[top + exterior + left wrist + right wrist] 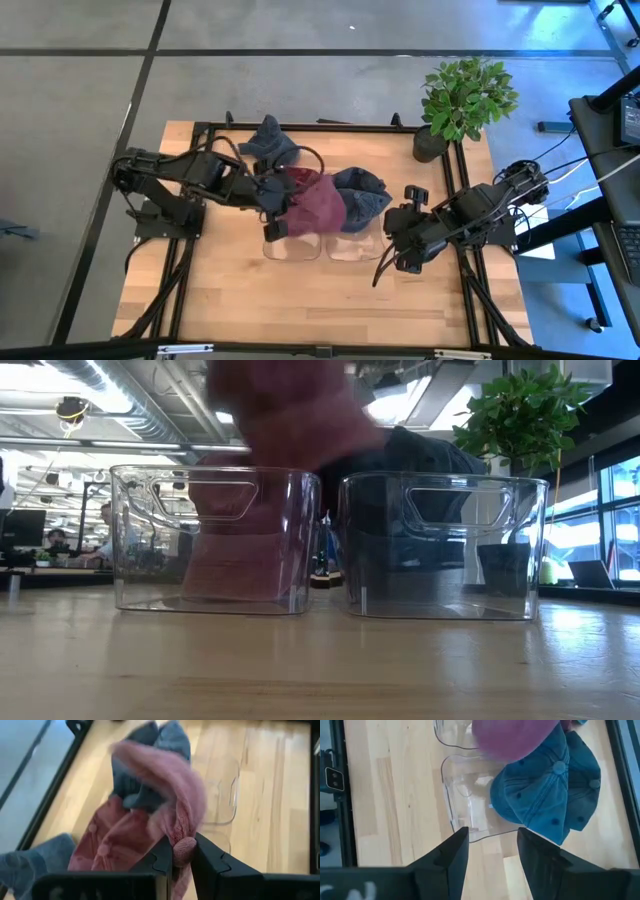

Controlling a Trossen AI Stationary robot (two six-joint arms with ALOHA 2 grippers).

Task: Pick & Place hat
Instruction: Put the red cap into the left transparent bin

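A pink hat (318,203) sits at the table's middle, just beyond the left of two clear bins (292,246), and shows blurred above that bin in the low view (285,420). My left gripper (182,865) is shut on it. Darker pink cloth (107,842) lies under it. Blue caps (362,194) lie heaped beside it, in the right bin (352,246). Another grey-blue hat (268,143) lies near the far edge. My right gripper (492,852) is open above the table, at the right bin's (470,795) right side, touching nothing. My left gripper pinches a bunched fold of the pink hat's edge (184,847) between its two fingers, coming from the table's left. The hat's fuzzy body (165,775) arches away beyond the fingertips, raised over the darker pink cloth and the blue caps.
A potted plant (462,100) stands at the table's far right corner. A black frame rail (300,127) runs along the far and side edges. Bare wood (300,300) lies toward the near edge, in front of the bins.
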